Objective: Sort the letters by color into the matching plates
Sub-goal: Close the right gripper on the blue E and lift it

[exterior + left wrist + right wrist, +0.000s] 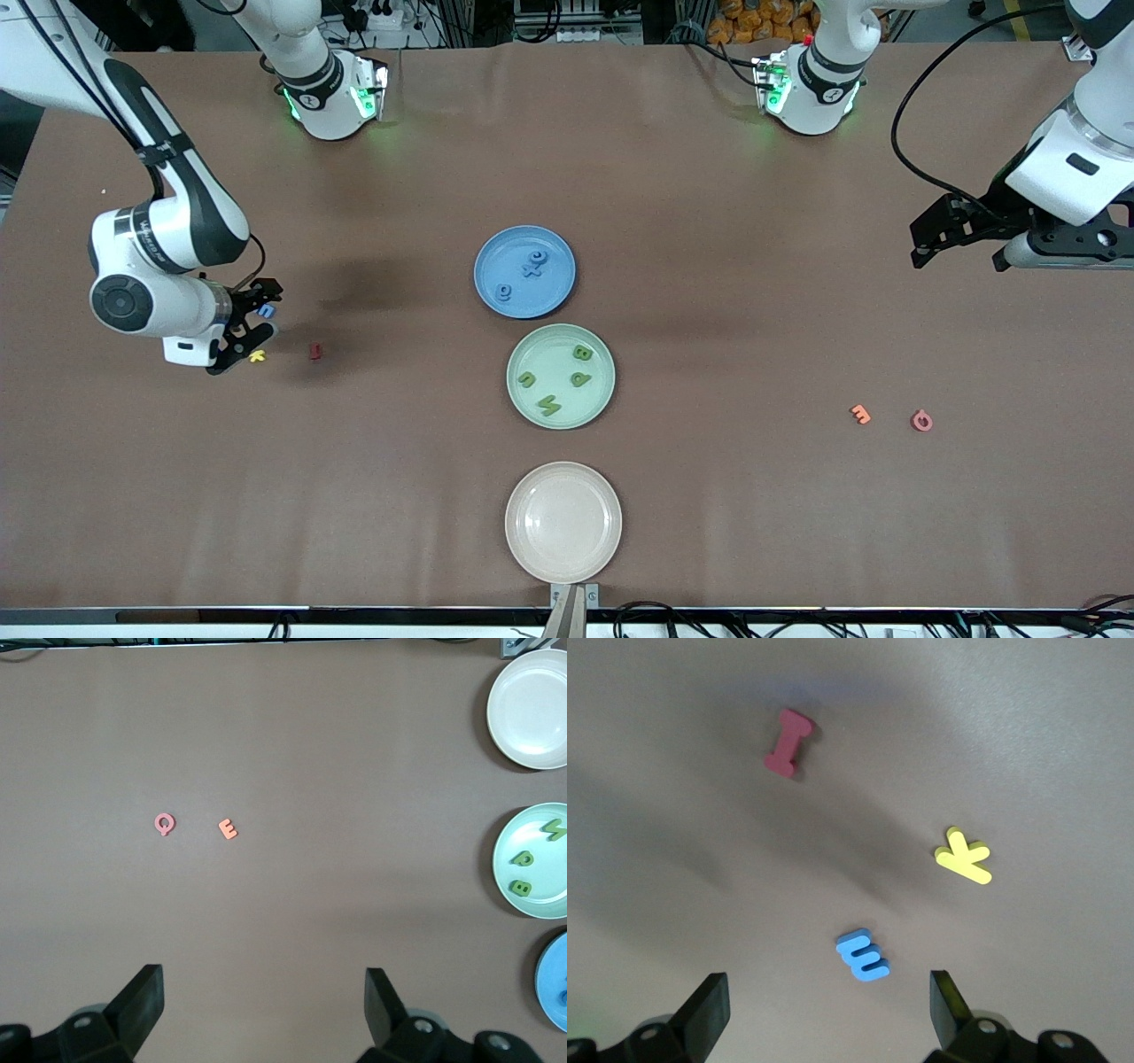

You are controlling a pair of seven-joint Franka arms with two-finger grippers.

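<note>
Right claw (252,321) hangs spread, empty, over the last loose blue letter (862,955) — should centre and drop straight, avoiding the yellow letter (965,856); left claw (961,241) waits, spread.

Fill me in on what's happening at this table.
The right end effector, open, hovers over a small blue foam letter on the table at the right arm's end. The round blue plate holds three blue letters; the mint green plate holds four green ones. The left end effector waits, open.

Three blue letters (534,259) in blue plate (496,248); four green letters (581,353) in green plate (567,419); blue E (863,955) on table.
</note>
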